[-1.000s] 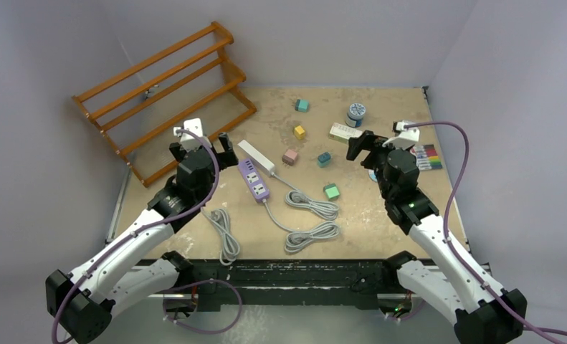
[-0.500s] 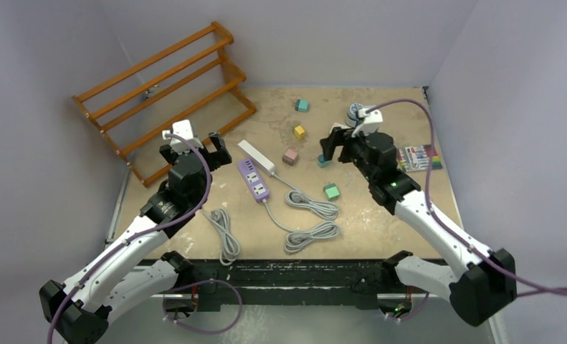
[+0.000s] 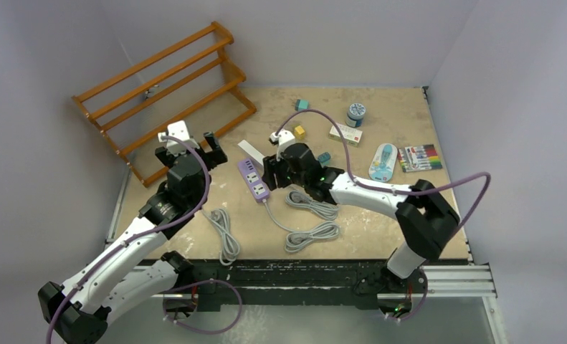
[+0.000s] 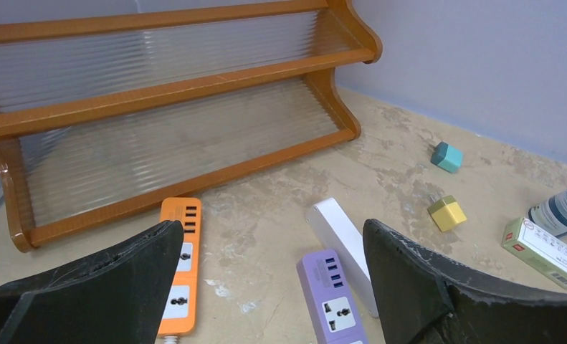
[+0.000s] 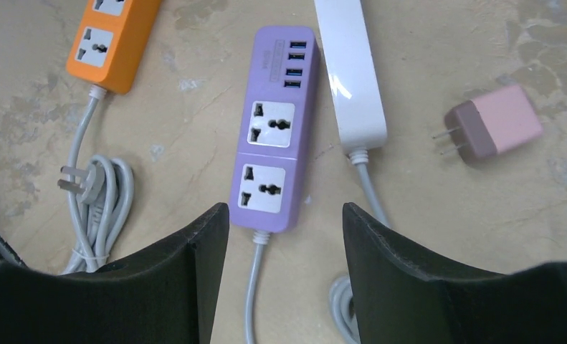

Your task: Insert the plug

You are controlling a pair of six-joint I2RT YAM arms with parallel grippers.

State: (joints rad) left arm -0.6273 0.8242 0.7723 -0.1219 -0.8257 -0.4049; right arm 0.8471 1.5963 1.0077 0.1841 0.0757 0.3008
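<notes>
Two grippers: both empty, the left's jaws spread wide, the right's part open, nothing held.
Right gripper: hangs over the cord end of the purple power strip, with its fingers on either side and clear of it.
Left gripper: hovers open in front of the wooden rack, looking down on the orange power strip.
Sockets: two free outlets face up on the purple strip. The white power strip lies just beside it on one side, and the orange one lies apart on the other.
Plug: the pink plug lies flat on the table beyond the white strip, untouched, its two prongs pointing toward that strip. A grey cord plug rests by the orange strip's bundled cord. Which of the two the task means cannot be told from these views.
Change: within the last second the right arm swung from the table's right side, near the markers, across to the centre. The left arm shifted only slightly toward the rack.
Meaning: this looks like an approach. The target sockets are now framed under the right wrist, but with no plug in hand the insertion has not begun. A pick-up probably has to come first.
</notes>
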